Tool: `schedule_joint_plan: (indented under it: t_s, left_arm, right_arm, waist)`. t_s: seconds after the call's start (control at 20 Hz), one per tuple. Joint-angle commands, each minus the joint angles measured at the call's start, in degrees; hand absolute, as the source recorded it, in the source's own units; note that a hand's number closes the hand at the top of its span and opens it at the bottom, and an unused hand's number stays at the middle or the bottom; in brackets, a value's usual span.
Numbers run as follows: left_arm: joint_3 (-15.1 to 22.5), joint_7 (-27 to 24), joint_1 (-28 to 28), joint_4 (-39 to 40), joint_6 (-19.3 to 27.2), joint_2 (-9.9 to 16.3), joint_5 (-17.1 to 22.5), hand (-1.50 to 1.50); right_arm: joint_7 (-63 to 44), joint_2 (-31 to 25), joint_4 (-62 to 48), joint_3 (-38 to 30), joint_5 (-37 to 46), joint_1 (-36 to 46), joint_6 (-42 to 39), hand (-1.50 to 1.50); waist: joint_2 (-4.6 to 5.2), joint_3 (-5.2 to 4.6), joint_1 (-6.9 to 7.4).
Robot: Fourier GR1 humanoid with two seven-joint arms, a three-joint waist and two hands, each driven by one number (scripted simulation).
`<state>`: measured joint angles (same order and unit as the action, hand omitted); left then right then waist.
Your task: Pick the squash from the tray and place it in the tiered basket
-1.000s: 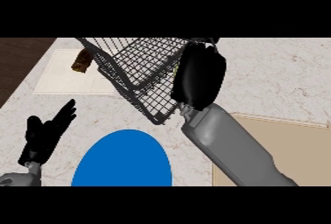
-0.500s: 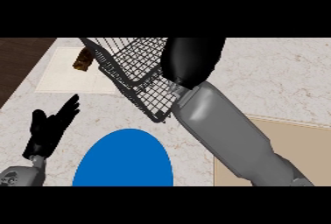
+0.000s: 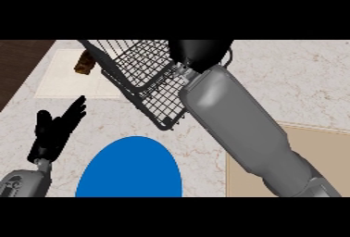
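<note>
the right robot hand point(image 3: 199, 50) is over the tiered basket point(image 3: 147, 81), its fingers hidden so i cannot tell their state or see any squash, a thing i judge stiff, smooth and best held round its middle, while the left robot hand point(image 3: 56, 132) rests open.

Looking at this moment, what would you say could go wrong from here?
The right robot hand is mostly out of view at the top edge above the wire basket, so the squash cannot be seen and its release cannot be checked. The right forearm lies close along the basket's rim and might nudge it when pulling back over the blue plate.
</note>
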<state>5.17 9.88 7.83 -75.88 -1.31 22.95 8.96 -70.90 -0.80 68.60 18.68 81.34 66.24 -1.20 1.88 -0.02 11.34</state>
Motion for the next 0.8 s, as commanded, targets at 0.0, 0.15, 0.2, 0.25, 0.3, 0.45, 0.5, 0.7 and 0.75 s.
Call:
schedule_joint_plan:
  t_s: [0.0, 0.15, 0.2, 0.25, 0.3, 0.45, 0.5, 0.7, 0.75]
  left_arm:
    - [-0.22, -0.48, 0.38, -0.03, 0.59, -0.38, -0.20, 0.00]
    - [0.41, -0.09, 0.36, 0.42, 0.80, -0.78, -0.74, 0.00]
    - [-0.16, 0.46, 0.97, 0.64, 0.75, -0.24, -0.56, 0.00]
    - [-0.05, -0.80, -0.21, 1.12, 0.61, -0.49, -0.67, 0.00]
    - [-0.22, -1.44, 0.61, 1.25, 1.23, -1.24, -0.67, 0.00]
    - [-0.45, -0.21, -0.25, 1.09, 0.67, -0.40, -0.34, 0.00]
    - [-1.40, -0.15, -0.36, 1.26, 1.74, -0.27, -0.32, 0.00]
    - [-0.86, -2.13, -1.87, 1.57, 1.28, -0.66, -0.82, 0.00]
    - [-2.44, -0.49, -1.38, 1.52, 1.28, 0.98, -0.19, 0.00]
  right_arm:
    - [-13.14, 0.76, -2.70, -3.61, 1.15, 4.76, 8.96, 1.50]
    - [-11.92, 0.77, -3.37, -5.25, 1.09, 5.67, 10.31, 1.50]
    - [-11.90, 0.78, -3.30, -5.57, 0.38, 5.96, 10.39, 1.50]
    - [-11.98, 0.79, -3.83, -5.48, 0.75, 5.87, 10.70, 1.50]
    - [-11.53, 0.79, -4.57, -5.61, 0.57, 5.07, 11.63, 1.50]
    - [-10.97, 0.80, -5.30, -7.35, 0.44, 6.26, 12.16, 1.50]
    - [-7.22, 0.80, -14.30, -3.47, 5.44, 6.66, -4.41, 1.50]
    - [-6.68, 0.80, -20.18, -3.93, 3.17, 12.95, -8.66, 1.50]
    - [-4.42, 0.80, -22.72, -3.93, 2.63, 12.70, -7.68, 1.50]
  waist:
    - [0.25, -0.23, 0.42]
    - [0.38, -0.20, -0.06]
    - [0.15, -0.17, -0.65]
    - [0.21, -0.25, -0.31]
    - [0.51, -0.27, -0.56]
    - [0.14, -0.18, -0.72]
    - [-0.57, -0.55, -3.02]
    - [-0.63, -0.52, -2.79]
    - [-0.54, -0.35, -3.59]
